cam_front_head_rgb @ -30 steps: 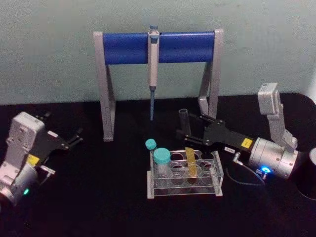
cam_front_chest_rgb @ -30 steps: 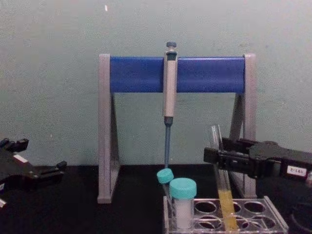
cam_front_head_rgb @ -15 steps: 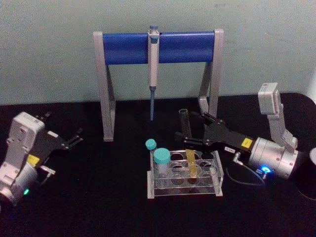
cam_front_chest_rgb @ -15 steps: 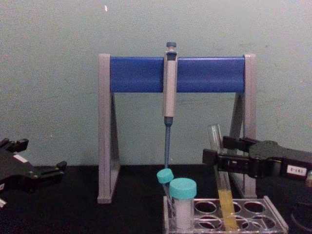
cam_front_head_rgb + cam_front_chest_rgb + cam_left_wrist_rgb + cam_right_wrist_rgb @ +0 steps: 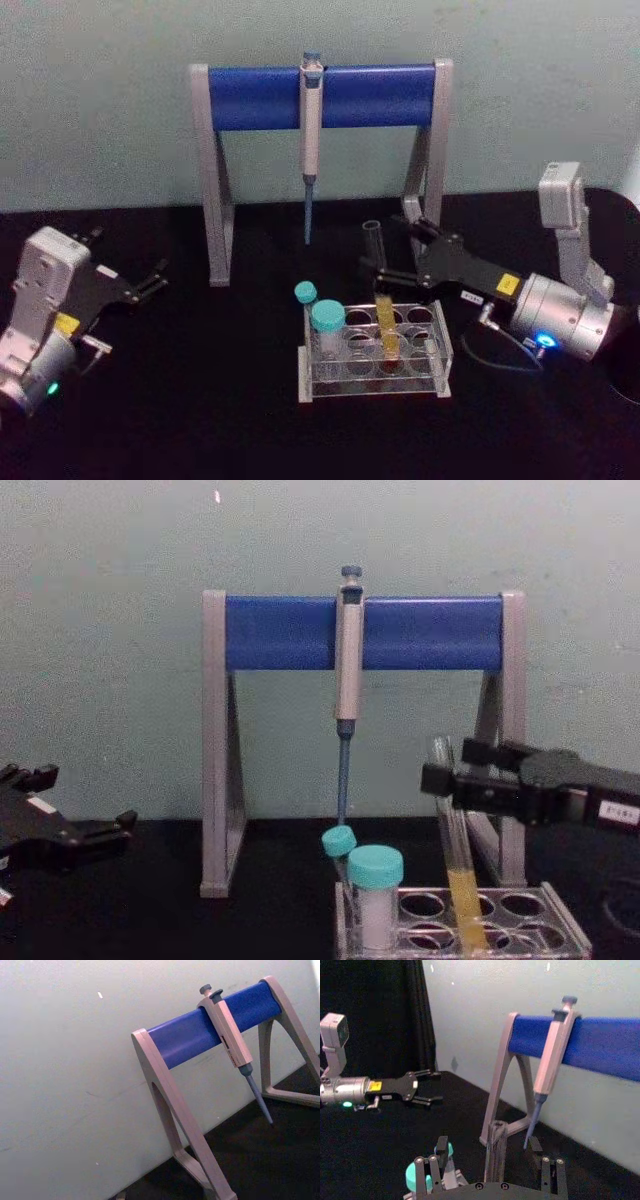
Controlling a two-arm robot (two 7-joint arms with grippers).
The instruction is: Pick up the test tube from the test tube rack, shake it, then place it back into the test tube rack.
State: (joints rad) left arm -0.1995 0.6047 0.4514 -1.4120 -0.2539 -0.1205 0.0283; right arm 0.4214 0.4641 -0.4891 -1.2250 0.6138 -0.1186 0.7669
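right gripper [image 5: 385, 262] jaws around test tube [image 5: 455, 865] in test tube rack [image 5: 440, 345] — grip unclear; left gripper [image 5: 150, 280] parted, far left.

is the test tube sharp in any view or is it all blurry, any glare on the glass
Chest view: the test tube is fairly clear, liquid visible, no strong glare. Head view: soft. Right wrist view: the tube between the right gripper fingers is blurred.

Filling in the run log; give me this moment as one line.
right gripper: around test tube, closure unclear | test tube: in test tube rack | left gripper: open, parked left
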